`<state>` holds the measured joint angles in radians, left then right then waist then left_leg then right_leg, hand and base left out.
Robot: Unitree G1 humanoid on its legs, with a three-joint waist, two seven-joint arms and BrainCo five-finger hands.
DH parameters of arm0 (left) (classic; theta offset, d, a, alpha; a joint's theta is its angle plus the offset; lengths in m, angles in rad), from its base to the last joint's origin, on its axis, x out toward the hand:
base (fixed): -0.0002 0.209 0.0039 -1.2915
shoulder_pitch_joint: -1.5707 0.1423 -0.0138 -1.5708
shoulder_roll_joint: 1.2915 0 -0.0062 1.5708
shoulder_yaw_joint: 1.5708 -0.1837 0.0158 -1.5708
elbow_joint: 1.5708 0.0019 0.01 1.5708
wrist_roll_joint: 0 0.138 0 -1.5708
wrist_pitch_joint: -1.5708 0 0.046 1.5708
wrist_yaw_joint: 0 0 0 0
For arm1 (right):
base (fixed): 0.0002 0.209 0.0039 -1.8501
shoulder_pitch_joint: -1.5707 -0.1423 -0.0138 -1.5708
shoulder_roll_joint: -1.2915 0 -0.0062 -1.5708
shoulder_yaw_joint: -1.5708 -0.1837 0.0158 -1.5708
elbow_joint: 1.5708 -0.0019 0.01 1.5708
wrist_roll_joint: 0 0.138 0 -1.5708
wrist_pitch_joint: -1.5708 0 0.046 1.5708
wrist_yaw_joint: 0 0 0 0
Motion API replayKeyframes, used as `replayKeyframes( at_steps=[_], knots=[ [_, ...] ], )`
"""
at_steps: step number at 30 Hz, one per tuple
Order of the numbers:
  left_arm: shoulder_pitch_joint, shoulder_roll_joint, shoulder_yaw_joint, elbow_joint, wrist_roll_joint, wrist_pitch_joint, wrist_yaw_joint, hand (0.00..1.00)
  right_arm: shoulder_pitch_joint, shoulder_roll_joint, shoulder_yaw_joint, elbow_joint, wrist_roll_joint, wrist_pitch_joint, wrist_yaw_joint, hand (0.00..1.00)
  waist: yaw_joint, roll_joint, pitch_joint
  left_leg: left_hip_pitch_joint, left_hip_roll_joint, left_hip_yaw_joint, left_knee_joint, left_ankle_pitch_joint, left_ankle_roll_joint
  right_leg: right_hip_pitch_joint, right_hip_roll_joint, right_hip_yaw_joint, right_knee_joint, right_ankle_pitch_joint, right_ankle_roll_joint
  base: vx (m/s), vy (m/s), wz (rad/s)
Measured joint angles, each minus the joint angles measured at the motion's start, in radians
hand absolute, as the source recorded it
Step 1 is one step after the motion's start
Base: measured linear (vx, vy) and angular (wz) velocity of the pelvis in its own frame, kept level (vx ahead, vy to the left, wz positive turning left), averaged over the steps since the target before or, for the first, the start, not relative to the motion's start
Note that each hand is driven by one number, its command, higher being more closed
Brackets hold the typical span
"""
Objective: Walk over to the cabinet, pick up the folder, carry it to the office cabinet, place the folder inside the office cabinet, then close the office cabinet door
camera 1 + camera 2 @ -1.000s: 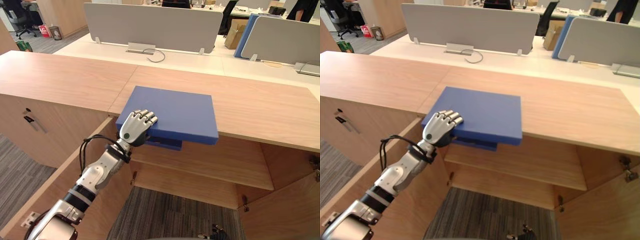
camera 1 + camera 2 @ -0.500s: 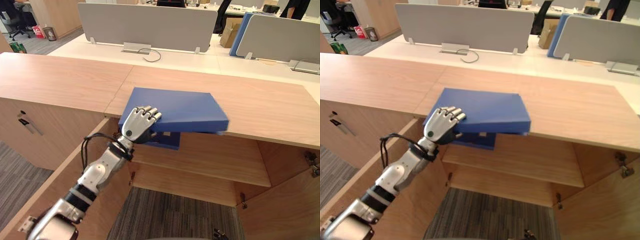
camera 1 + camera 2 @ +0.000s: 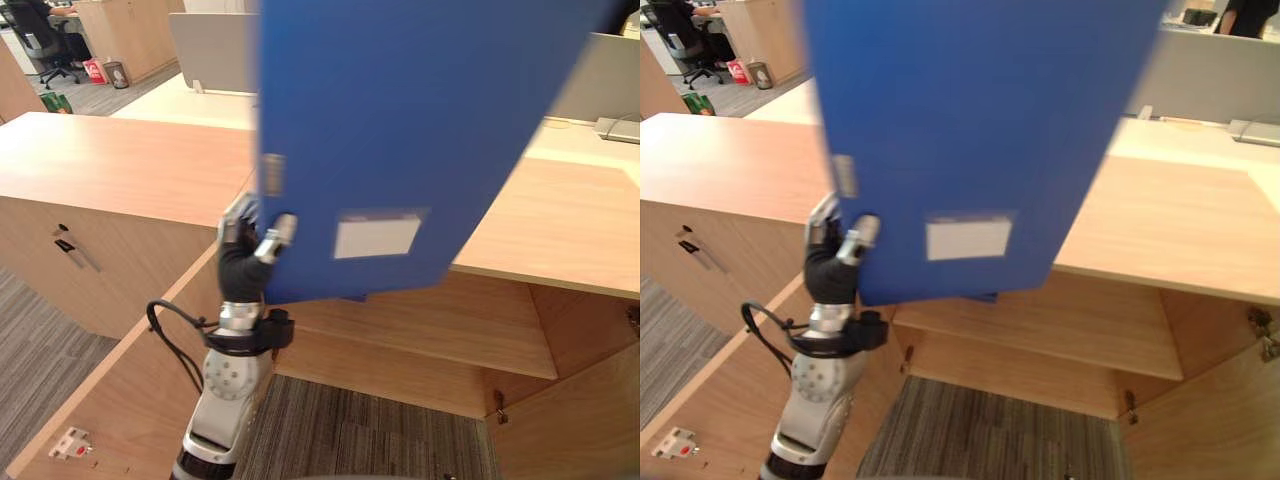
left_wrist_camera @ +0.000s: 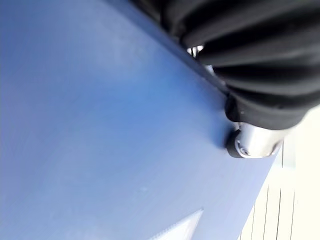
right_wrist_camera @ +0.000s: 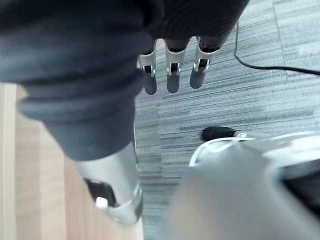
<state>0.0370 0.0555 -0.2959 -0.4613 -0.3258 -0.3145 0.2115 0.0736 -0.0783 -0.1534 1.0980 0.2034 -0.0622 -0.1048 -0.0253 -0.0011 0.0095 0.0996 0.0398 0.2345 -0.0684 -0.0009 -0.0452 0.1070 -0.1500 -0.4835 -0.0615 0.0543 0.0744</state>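
The wooden cabinet (image 3: 120,165) spreads before me, its door (image 3: 110,400) open at my left. Above its front edge the blue folder (image 3: 400,130) stands nearly upright in the air, my left hand (image 3: 243,255) clamped on its lower left edge, thumb on the face. My right hand (image 5: 172,75) hangs over grey carpet (image 5: 280,100), fingers straight and loose

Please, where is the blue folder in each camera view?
Left eye view: folder, upper centre, held up, gripped at its lower left edge by the left hand.
Right eye view: upper centre too.
Left wrist view: its blue face, close against the hand.
Right wrist view: right hand, fingers straight, over carpet.
Shared landmark: the left thumb on the folder's face.
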Motion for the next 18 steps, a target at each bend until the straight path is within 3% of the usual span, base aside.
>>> replayKeyframes(
  at_steps=[2,4,10,13,18],
  knots=[
    [0.061,-0.015,0.003,-0.028,-0.062,-0.002,-0.012,1.00,-0.012,0.030,0.026,-0.180,0.118,-0.012,-0.028,0.00,0.013,0.002,-0.002,-0.011,0.000,-0.008,-0.002,0.014,0.005,-0.015,0.004,-0.003,0.007,0.000,-0.001,-0.02,-0.019,0.13],
    [0.153,-0.021,0.030,-0.053,-0.114,-0.006,-0.025,1.00,0.013,0.080,0.043,-0.462,0.201,-0.063,-0.036,0.00,0.019,0.008,-0.002,-0.010,-0.001,-0.007,-0.001,0.014,0.006,-0.012,0.003,-0.004,0.007,0.000,-0.001,0.01,-0.010,0.05],
    [0.227,-0.023,0.052,-0.053,-0.159,0.017,-0.085,1.00,0.139,0.123,0.023,-0.971,0.208,-0.128,-0.037,0.00,0.012,-0.009,0.014,0.009,-0.008,-0.003,0.003,0.001,0.013,0.007,-0.009,-0.004,0.009,0.000,0.000,0.00,0.014,-0.01],
    [0.233,-0.022,0.064,-0.053,-0.159,0.026,-0.114,1.00,0.140,0.133,-0.001,-1.153,0.208,-0.147,-0.043,0.00,0.006,-0.013,0.020,0.020,-0.011,0.006,0.008,-0.008,0.017,0.013,-0.010,0.002,0.009,0.000,0.001,-0.03,0.004,-0.12],
    [0.244,-0.021,0.073,-0.053,-0.153,0.050,-0.132,1.00,0.106,0.112,-0.026,-1.313,0.257,-0.158,-0.043,0.00,0.004,-0.015,0.028,0.021,-0.014,0.030,0.025,-0.022,0.020,0.007,-0.014,0.031,0.010,0.002,0.005,-0.03,0.002,-0.17]
  ],
)
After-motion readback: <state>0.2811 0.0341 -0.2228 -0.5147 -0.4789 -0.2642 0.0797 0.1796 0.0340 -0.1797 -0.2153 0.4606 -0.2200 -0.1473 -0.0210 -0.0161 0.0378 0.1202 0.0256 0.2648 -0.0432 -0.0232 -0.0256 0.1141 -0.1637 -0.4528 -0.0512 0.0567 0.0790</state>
